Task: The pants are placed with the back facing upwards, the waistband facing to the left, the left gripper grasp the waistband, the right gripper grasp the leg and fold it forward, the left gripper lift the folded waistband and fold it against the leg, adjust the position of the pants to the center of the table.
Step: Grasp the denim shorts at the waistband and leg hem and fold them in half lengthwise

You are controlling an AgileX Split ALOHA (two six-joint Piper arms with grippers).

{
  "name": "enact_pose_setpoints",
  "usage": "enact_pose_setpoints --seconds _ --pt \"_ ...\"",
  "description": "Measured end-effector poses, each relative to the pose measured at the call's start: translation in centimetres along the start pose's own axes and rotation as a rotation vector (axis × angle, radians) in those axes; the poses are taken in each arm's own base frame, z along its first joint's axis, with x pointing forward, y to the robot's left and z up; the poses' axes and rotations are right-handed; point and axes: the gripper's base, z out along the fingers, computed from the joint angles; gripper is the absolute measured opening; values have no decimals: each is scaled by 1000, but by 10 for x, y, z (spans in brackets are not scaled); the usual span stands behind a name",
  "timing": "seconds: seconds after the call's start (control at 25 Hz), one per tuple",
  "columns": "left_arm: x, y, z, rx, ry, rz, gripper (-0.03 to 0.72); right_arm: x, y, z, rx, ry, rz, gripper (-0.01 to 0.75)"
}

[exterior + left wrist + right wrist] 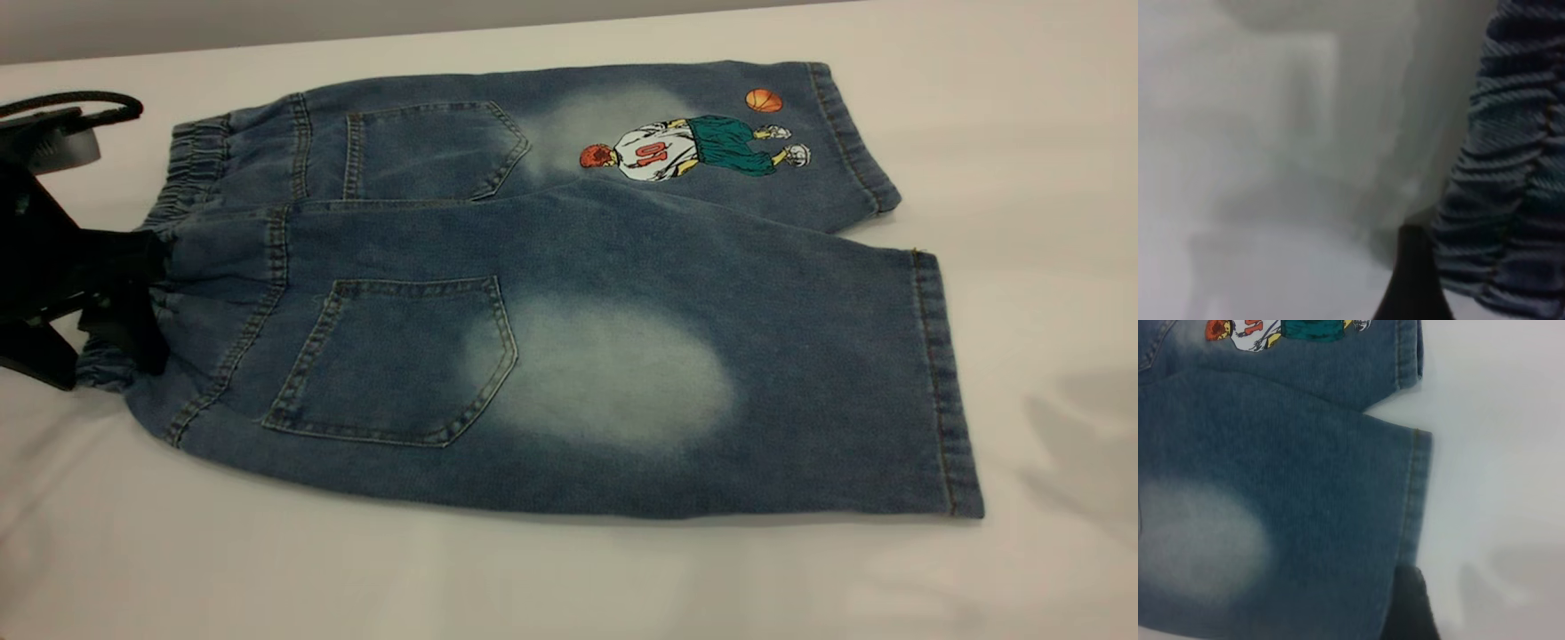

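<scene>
The pants lie flat on the table, back up, both patch pockets showing. The ruffled waistband points left. My left gripper sits at the waistband's near half, its black body overlapping the gathered edge. In the left wrist view a dark part of the left gripper stands just beside the waistband. The leg with the pale oval patch lies nearest the front. My right gripper shows only in the right wrist view, as a dark tip at the leg hem's near corner.
The other leg, with the basketball-player print, lies behind, its hem at the far right. Bare table surrounds the pants on the front and right sides. A black cable loops above the left arm at the far left.
</scene>
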Motion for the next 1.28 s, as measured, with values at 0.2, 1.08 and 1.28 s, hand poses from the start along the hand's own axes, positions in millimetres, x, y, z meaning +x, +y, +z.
enact_pose_setpoints --seconds 0.2,1.08,1.28 --pt "3 0 12 1 32 -14 463 0 0 0 0 0 0 447" --pt "-9 -12 -53 42 -142 -5 150 47 -10 73 -32 321 195 447" --pt "-5 -35 -52 56 -129 66 150 65 -7 99 -121 472 223 447"
